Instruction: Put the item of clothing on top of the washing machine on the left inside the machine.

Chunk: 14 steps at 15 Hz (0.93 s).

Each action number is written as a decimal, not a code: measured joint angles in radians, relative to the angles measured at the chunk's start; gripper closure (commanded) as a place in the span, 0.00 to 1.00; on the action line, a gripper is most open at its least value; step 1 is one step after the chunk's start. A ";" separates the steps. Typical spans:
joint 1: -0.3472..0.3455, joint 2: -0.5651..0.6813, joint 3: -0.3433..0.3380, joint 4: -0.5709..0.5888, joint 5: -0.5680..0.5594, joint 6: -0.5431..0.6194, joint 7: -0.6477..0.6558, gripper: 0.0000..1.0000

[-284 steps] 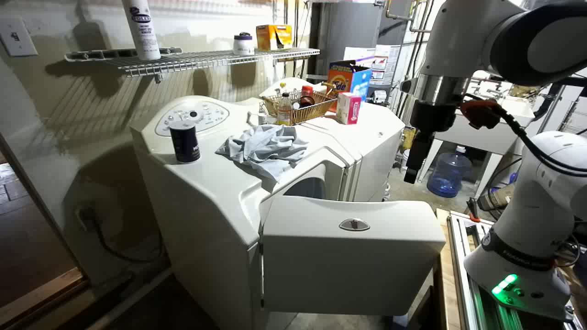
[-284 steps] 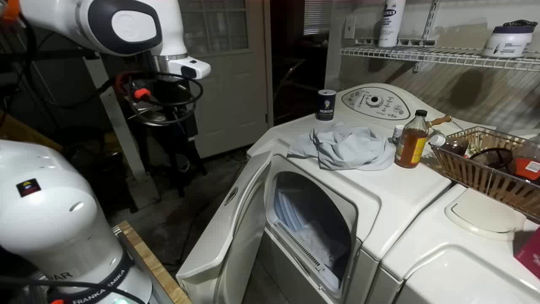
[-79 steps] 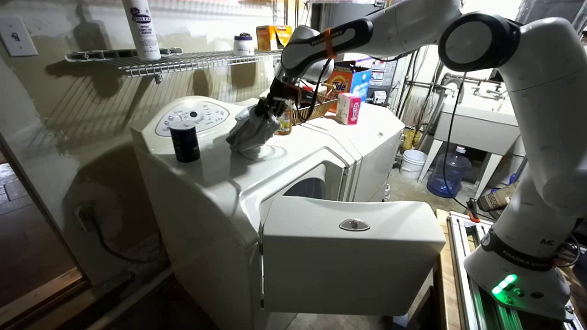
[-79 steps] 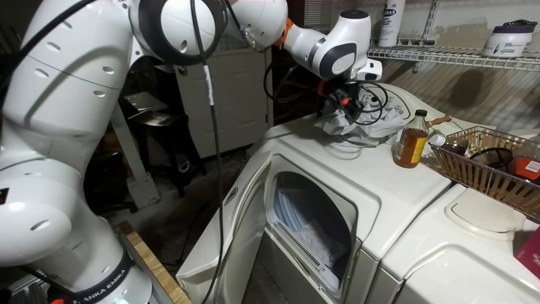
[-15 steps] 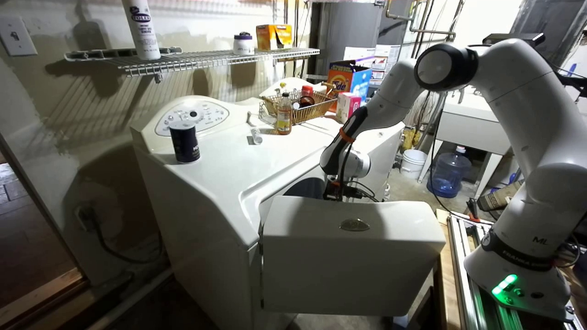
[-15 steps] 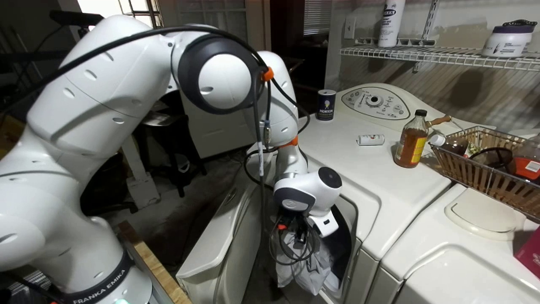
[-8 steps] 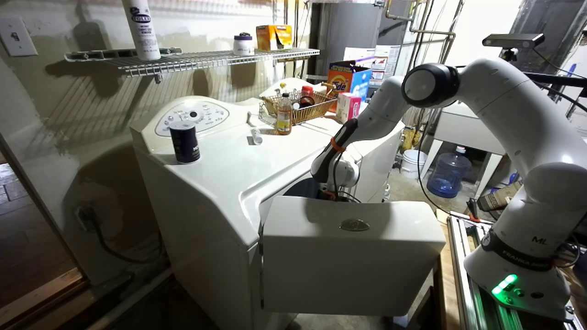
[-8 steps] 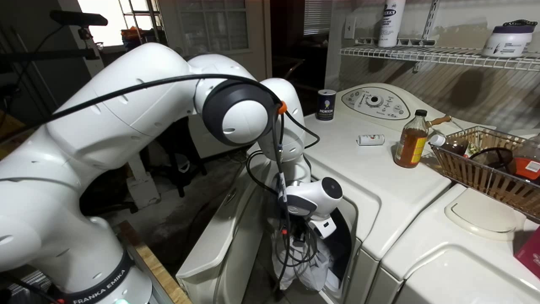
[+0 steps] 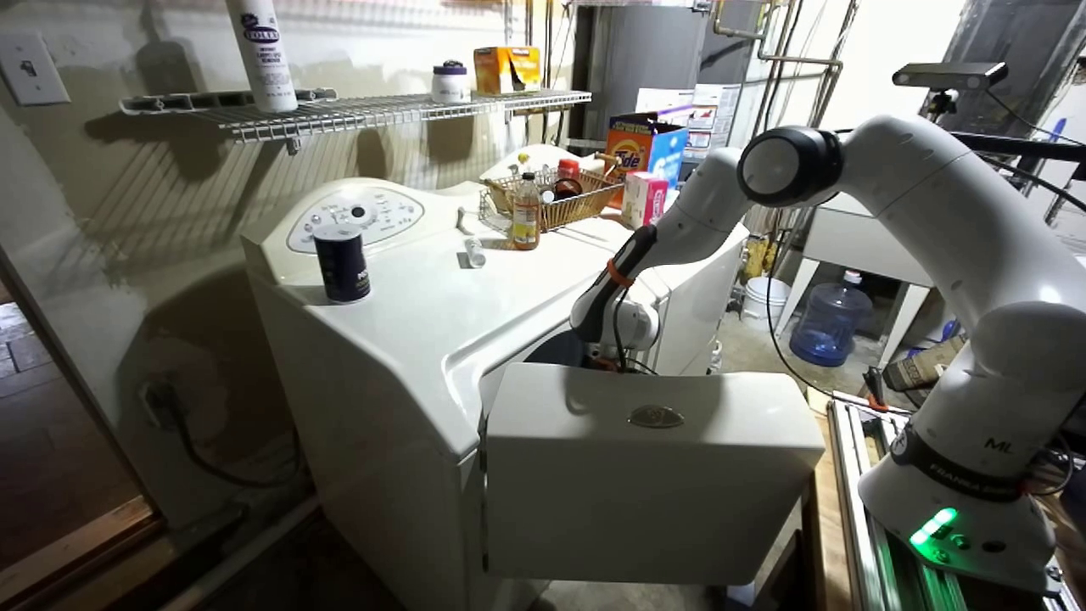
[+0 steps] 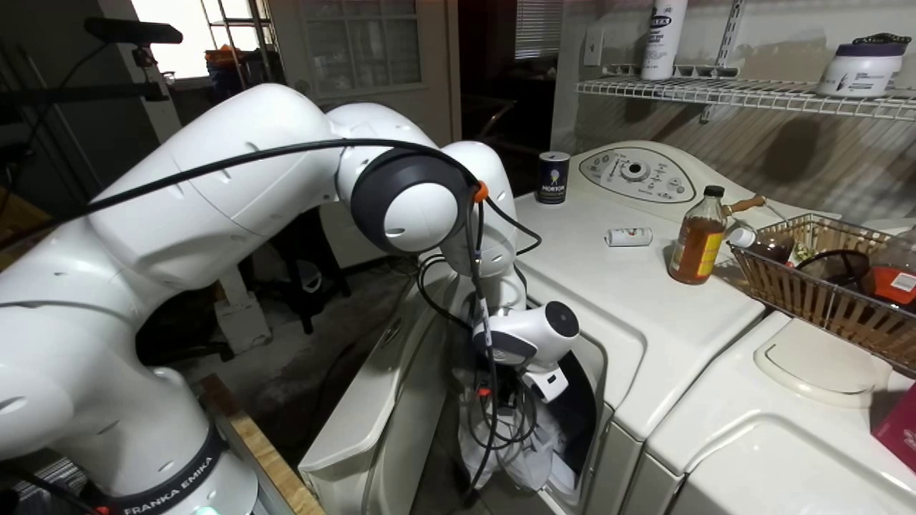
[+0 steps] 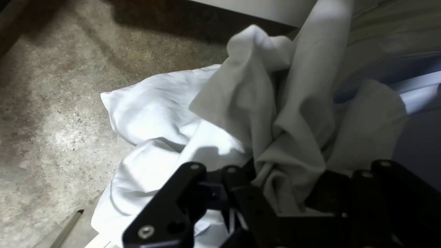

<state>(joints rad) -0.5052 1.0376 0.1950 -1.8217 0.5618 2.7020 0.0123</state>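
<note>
The light grey item of clothing point(image 10: 526, 458) hangs bunched from my gripper point(image 11: 286, 175), which is shut on it. In an exterior view the cloth hangs between the open door point(image 10: 379, 422) and the dark opening point(image 10: 581, 400) of the left washing machine point(image 10: 601, 275). In the wrist view, folds of the clothing point(image 11: 248, 89) rise between the fingers, and a brighter part hangs over the concrete floor. How much of it lies inside the opening I cannot tell. My fingertips are covered by cloth; in an exterior view the door point(image 9: 653, 501) hides gripper and clothing.
On the machine top stand a dark salt can point(image 10: 553, 177), a lying white tube point(image 10: 629, 237) and a bottle of amber liquid point(image 10: 698, 236). A basket point(image 10: 823, 286) with bottles sits beside them. A wire shelf point(image 10: 751, 96) runs above. Cables point(image 10: 494, 372) loop round the wrist.
The clothing has left the machine top, uncovering the white tube, and is now down in front of the opening. Over the last second the arm has sunk and moved slightly towards the machine.
</note>
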 measured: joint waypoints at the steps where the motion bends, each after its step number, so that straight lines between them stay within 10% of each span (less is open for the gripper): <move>1: 0.000 0.004 0.001 0.005 0.000 0.002 0.000 1.00; 8: -0.039 0.126 0.062 0.136 0.088 0.119 -0.017 1.00; 14: -0.159 0.306 0.243 0.282 0.126 0.312 -0.160 1.00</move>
<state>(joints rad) -0.6643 1.3441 0.4383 -1.5395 0.6876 3.0137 -0.1479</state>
